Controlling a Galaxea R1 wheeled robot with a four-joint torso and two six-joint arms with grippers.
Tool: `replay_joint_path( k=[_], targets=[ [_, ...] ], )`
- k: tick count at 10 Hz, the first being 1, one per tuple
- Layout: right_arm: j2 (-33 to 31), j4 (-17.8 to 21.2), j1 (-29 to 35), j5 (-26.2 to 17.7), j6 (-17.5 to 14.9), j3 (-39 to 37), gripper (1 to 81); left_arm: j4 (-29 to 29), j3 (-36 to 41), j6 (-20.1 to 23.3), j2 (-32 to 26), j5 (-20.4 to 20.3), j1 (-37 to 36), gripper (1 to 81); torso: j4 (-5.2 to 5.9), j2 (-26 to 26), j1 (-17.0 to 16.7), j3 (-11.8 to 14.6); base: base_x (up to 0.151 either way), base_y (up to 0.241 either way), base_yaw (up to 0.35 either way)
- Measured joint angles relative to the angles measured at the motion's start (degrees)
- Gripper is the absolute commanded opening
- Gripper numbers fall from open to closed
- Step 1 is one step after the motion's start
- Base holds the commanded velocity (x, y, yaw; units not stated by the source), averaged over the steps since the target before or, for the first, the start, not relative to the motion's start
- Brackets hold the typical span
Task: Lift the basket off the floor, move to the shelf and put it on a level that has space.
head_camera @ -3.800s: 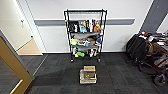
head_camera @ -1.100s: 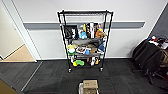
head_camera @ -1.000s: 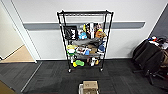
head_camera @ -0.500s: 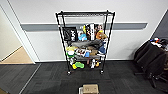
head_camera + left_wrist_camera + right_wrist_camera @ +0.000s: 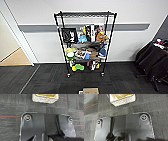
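Observation:
The basket [image 5: 90,90] sits on the floor [image 5: 50,80] of dark grey carpet at the head view's lower edge, a little in front of the shelf [image 5: 85,42]. In both wrist views its cream woven side shows, with a brown cardboard box inside: basket [image 5: 45,99], basket [image 5: 122,99]. It rests on the carpet just beyond each arm's dark plate, and nothing touches it. The shelf is a black wire rack against the white wall. Its top level [image 5: 85,13] looks bare, while the lower tiers are crowded with packets and toys.
An open doorway with tan wood flooring [image 5: 15,58] lies at the left. A dark draped chair stands at the right, with small items on a table behind it. A grey rail [image 5: 130,27] runs along the wall behind the rack.
The camera has come closer to the shelf, which now looks larger. The basket has slid down to the picture's lower edge.

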Motion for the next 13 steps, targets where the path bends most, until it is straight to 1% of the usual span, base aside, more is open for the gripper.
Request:
replay_joint_path(
  k=[9, 10, 13],
  targets=[
    [0.0, 0.0, -0.3, 0.0, 0.0, -0.4, 81.1, 0.0, 0.0, 0.0, 0.0, 0.0, 0.3, 81.1, 0.00, 0.0, 0.0, 0.0, 0.100, 0.000, 0.000],
    [0.0, 0.0, -0.3, 0.0, 0.0, -0.4, 81.1, 0.0, 0.0, 0.0, 0.0, 0.0, 0.3, 81.1, 0.00, 0.0, 0.0, 0.0, 0.072, 0.000, 0.000],
    [0.0, 0.0, 0.0, 0.0, 0.0, -0.4, 81.1, 0.0, -0.1, 0.0, 0.0, -0.2, 0.1, 81.1, 0.00, 0.0, 0.0, 0.0, 0.000, 0.000, 0.000]
  ],
)
